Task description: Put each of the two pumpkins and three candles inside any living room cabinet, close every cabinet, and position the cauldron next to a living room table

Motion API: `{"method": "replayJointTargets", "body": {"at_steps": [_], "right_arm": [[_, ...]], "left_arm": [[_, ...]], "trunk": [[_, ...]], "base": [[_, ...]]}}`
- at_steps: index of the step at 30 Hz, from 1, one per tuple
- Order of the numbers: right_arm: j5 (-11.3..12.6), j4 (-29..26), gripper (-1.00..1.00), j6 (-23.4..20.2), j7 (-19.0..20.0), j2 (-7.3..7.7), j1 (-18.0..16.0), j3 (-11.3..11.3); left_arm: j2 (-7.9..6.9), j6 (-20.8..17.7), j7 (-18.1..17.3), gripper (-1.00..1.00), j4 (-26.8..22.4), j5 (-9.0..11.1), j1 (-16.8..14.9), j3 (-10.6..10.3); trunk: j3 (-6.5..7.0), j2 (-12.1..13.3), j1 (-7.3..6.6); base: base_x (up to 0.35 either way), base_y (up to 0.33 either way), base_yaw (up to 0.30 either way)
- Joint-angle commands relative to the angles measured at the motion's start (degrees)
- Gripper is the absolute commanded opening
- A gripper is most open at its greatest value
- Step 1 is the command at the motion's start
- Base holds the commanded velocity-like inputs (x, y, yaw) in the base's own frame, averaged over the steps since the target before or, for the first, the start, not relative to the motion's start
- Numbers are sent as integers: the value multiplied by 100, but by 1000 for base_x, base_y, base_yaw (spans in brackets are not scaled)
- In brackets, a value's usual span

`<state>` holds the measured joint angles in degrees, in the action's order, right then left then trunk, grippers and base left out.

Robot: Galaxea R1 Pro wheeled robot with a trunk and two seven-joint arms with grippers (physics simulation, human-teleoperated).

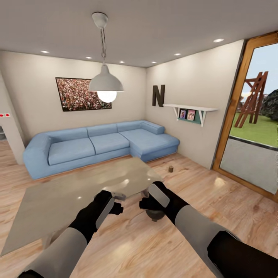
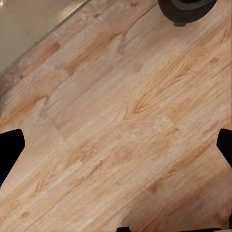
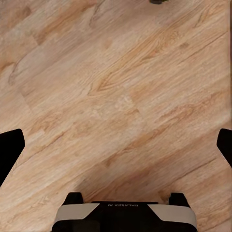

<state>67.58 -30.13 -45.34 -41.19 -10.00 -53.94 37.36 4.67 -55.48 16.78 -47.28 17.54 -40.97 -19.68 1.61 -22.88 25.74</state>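
A dark round cauldron (image 1: 155,214) stands on the wood floor beside the near right corner of the glass-topped table (image 1: 69,193). My right gripper (image 1: 148,201) hovers over bare floor, short of the cauldron. The left wrist view catches the cauldron (image 2: 186,9) at its edge. My left gripper (image 1: 116,207) hangs over bare floor short of the table's front edge, a little left of the cauldron. In both wrist views the fingertips (image 2: 9,150) (image 3: 9,150) stand wide apart over bare floor, so both grippers are open and hold nothing. One candle stands on the floor beyond the table; the pumpkins, other candles and cabinet are out of view.
A blue corner sofa (image 1: 96,144) lines the far walls behind the table. A small brown candle (image 1: 170,168) sits on the floor towards a wall shelf (image 1: 191,112). A pendant lamp (image 1: 105,83) hangs overhead. A glass door (image 1: 255,116) is at right.
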Motion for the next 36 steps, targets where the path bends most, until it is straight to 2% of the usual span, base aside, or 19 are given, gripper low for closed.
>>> {"method": "replayJointTargets", "body": {"at_steps": [1,23,31,36], "right_arm": [[44,-2,100,-5,-47,0,-4,8],[44,-2,100,-9,-47,0,-6,-36],[44,-2,100,-9,-47,0,-5,-42],[44,-2,100,-9,-47,0,-3,-123]], "left_arm": [[-2,-15,63,100,-2,60,-2,-12],[0,0,93,100,35,58,-7,-19],[3,1,97,100,38,57,-6,-19],[7,2,97,100,43,57,-6,-129]], "trunk": [[6,-4,5],[197,-4,5],[222,-4,5],[224,-4,5]], "base": [[230,-179,-70],[230,-195,-105],[230,-216,-73],[230,-223,-8]]}}
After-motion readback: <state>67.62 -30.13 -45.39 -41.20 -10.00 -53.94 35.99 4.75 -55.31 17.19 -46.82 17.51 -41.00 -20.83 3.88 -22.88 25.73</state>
